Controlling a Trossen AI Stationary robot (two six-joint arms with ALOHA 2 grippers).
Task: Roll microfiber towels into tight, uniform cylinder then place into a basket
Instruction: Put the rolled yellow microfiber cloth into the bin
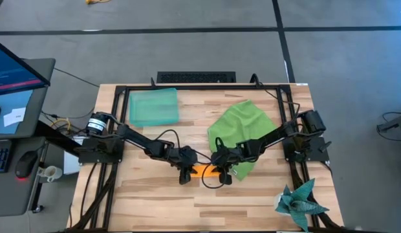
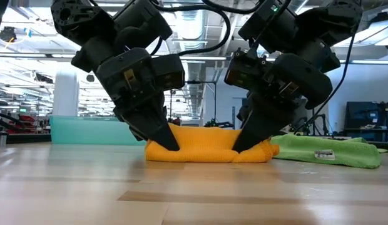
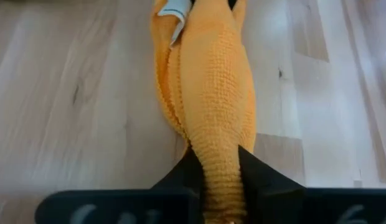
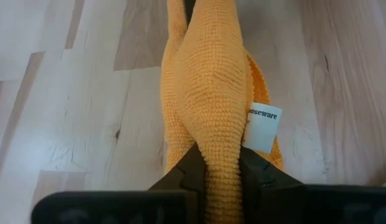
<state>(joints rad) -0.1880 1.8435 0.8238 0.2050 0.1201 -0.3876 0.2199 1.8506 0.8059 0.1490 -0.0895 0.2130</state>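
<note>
Pinching the rolled orange towel (image 2: 206,147) at both ends, low centre of the high view: left gripper (image 2: 161,139) clamped tight on one end, right gripper (image 2: 247,140) narrow around the other. Resting on the desk (image 1: 155,194). Beyond, lime green towel (image 1: 242,126) spread centre-right; farther, basket (image 1: 152,107) upper left.

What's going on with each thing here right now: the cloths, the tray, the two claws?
Orange towel: rolled into a cylinder, lying on the table, pinched at both ends.
Green towel: unrolled, crumpled on the table.
Basket: upright at the table's far left, nothing in it.
Left tool: shut on one end of the orange towel.
Right tool: narrow around the other end.
Spiky teal star: lying at the near right corner, untouched.
</note>
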